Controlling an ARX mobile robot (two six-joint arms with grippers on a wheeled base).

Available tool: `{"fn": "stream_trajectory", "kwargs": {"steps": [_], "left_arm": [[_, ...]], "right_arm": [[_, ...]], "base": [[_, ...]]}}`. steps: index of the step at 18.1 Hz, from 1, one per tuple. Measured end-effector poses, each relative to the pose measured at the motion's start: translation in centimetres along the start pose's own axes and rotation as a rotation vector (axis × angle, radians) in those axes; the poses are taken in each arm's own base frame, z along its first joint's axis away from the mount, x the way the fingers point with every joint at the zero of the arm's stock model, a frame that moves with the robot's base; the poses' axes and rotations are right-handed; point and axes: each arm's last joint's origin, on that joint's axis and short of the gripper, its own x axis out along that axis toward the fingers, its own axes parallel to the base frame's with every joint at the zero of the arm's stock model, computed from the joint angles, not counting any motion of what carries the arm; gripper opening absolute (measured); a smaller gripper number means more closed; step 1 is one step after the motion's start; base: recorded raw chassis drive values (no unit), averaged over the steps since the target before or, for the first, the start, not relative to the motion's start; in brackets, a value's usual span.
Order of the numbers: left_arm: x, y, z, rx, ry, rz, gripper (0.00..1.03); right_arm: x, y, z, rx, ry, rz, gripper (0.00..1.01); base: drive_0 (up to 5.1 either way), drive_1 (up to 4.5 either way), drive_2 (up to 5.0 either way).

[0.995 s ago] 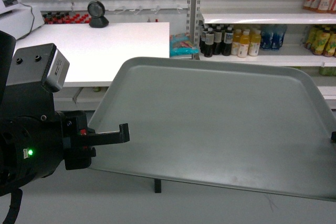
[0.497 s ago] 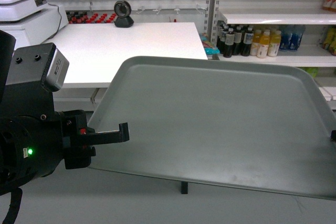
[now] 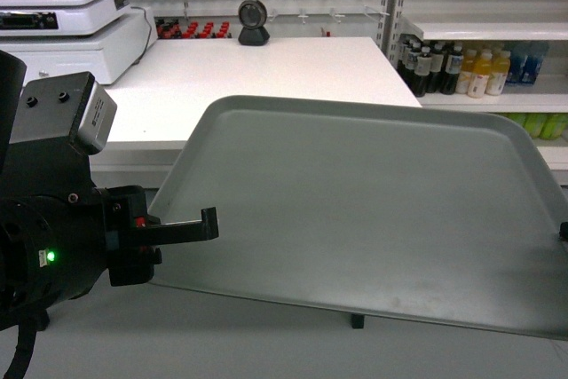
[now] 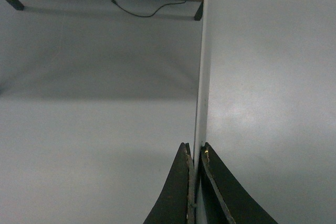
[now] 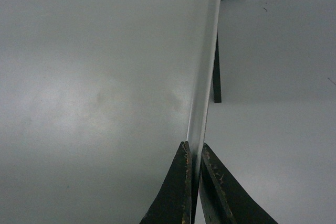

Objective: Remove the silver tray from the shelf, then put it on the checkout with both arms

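Silver tray point(image 3: 364, 210) hangs in the air over the grey floor, short of the counter, held level between the two arms and no longer on any shelf. It looks stiff and thin, a matte grey-green sheet with rounded corners and a low raised rim, probably light for its span but likely to flex or slip if one side lets go. The smooth rim gives little bite, so the sensible hold is the one in use: the middle of each short edge. Left gripper point(image 4: 195, 182) is clenched on the left rim, its flat black fingers pinching the edge from both faces; right gripper point(image 5: 193, 182) clamps the right rim the same way, and in the head view only a sliver of it shows at the frame edge. Beyond the tray lies the checkout point(image 3: 266, 77), a wide plain white counter carrying a scale point(image 3: 67, 19). Farther right stands the shelf point(image 3: 479, 31), glossy white boards with bottles point(image 3: 461, 68).
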Motion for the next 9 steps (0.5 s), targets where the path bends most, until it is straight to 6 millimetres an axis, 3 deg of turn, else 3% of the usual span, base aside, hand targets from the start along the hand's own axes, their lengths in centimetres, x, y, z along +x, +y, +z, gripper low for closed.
{"fn": "stream_trajectory", "kwargs": {"steps": [3,9], "left_arm": [[0.0,-0.01,0.04,-0.001,-0.004,-0.001,0.03],[0.02,0.04,-0.01,0.0,0.0,0.005,0.03]], "right_arm": [[-0.01,0.02,0.08,-0.001,-0.006,0.001,0.03],[0.02,0.13,0.08,-0.003,-0.004,0.004,0.03]], "base": [[-4.8,2.24,2.2],[0.0,0.0,0.0]]}}
